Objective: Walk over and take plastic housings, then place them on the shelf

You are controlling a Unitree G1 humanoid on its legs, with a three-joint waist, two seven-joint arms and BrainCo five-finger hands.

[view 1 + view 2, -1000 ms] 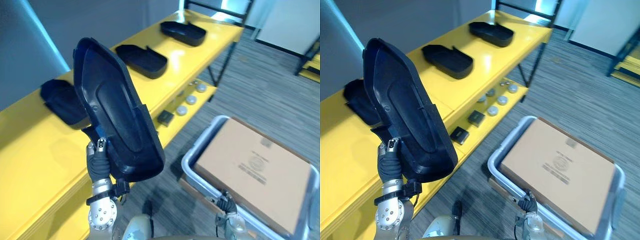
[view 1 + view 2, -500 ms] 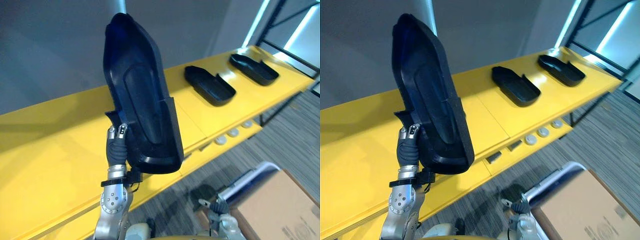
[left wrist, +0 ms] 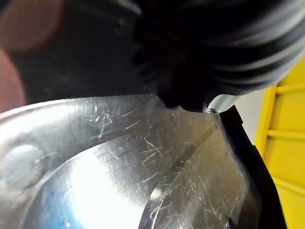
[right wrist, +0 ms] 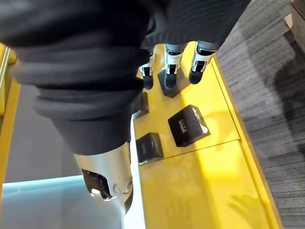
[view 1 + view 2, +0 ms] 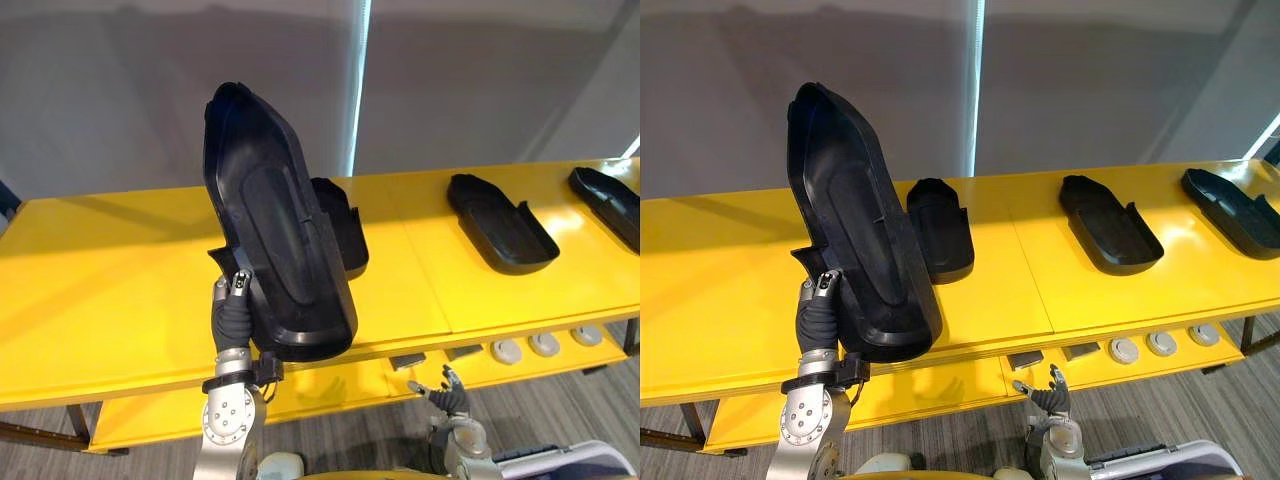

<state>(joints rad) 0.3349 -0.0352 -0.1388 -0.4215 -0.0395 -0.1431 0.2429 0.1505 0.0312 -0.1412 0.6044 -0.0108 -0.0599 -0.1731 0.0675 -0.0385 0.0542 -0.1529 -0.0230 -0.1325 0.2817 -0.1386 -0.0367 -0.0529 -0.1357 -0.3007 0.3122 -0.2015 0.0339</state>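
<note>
Big black housing (image 5: 280,260) stood on end in my left hand (image 5: 231,318), up over the front of the yellow shelf (image 5: 110,270), and it blocked a lot. I could make out two fingertips clasping its lower left edge, and most of that hand was in view. The left wrist view gave me scratched glossy plastic, ribbed cover and a sliver of yellow, and I couldn't read the grip from it.

A second housing (image 5: 338,225) lay on the shelf top, half hidden behind the held one. A third housing (image 5: 500,222) lay in plain sight further right, and a fourth housing (image 5: 612,205) was cut off at the edge.

My right hand (image 5: 1050,388) hung low before the lower tier (image 5: 330,395), tiny from the head. Its own wrist view showed the fingers (image 4: 170,71) straight and loose, holding nothing, with dark blocks (image 4: 187,125) just past them. Grey discs (image 5: 544,344) on that tier showed from the head.
</note>
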